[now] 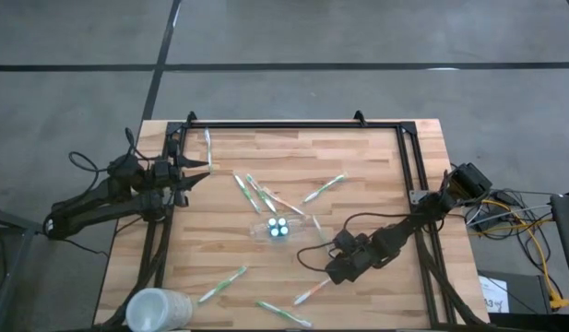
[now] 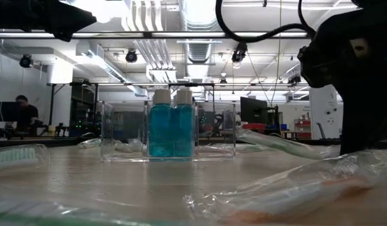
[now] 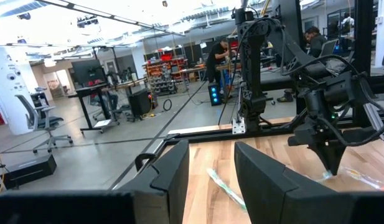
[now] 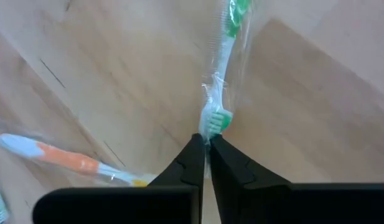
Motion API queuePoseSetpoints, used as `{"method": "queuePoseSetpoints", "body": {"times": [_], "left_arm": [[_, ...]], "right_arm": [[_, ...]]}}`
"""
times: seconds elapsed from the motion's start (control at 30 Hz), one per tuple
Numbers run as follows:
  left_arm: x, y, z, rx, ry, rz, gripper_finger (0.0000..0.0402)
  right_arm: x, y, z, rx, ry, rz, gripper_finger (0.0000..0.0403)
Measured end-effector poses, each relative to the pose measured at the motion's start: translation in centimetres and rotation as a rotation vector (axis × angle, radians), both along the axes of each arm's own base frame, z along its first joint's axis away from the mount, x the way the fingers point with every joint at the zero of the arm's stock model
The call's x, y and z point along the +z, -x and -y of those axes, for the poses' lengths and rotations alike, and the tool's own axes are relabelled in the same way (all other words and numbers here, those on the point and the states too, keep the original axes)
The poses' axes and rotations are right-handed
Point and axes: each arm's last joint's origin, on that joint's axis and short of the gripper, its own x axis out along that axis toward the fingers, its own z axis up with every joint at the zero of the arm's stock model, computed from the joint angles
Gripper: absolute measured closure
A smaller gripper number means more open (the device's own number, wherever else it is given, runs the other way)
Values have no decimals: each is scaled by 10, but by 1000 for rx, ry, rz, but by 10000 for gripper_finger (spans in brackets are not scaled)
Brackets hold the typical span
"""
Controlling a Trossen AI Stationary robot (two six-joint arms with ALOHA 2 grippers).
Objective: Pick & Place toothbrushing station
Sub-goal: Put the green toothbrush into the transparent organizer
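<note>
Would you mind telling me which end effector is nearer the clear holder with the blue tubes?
Right. The right end effector is just beside the holder, shut on a wrapped green toothbrush; the left end effector waits near the table's far-left edge.

Clear toothbrushing station (image 1: pixel 278 229) stands upright mid-table, holding blue tubes (image 2: pixel 172 130).

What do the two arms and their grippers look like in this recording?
Both arms are dark, jointed and slim, with black cables looping off them. The left gripper has two broad, matte black, wedge-shaped fingers. The right gripper has the same black fingers, tapering to narrow tips. No markings are legible on either.
</note>
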Motion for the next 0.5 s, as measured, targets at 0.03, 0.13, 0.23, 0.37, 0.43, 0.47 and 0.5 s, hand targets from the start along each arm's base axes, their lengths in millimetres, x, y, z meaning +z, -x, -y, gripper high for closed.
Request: {"method": "queuePoseSetpoints", "body": {"times": [0.03,0.13,0.23,0.37,0.43,0.47,0.5], "left_arm": [[0,0,0,0,0,0,268],[0,0,0,0,0,0,268],[0,0,0,0,0,0,268],[0,0,0,0,0,0,268],[0,0,0,0,0,0,268],[0,0,0,0,0,0,268],[0,0,0,0,0,0,268]], "right_arm": [[1,0,0,3,8,8,390],[8,0,1,18,26,50,390],[20,2,1,39,36,99,390],[42,5,4,48,20,187,390],[52,6,5,60,4,228,390],[58,6,5,63,-10,259,390],[64,7,6,65,-24,286,390]]}}
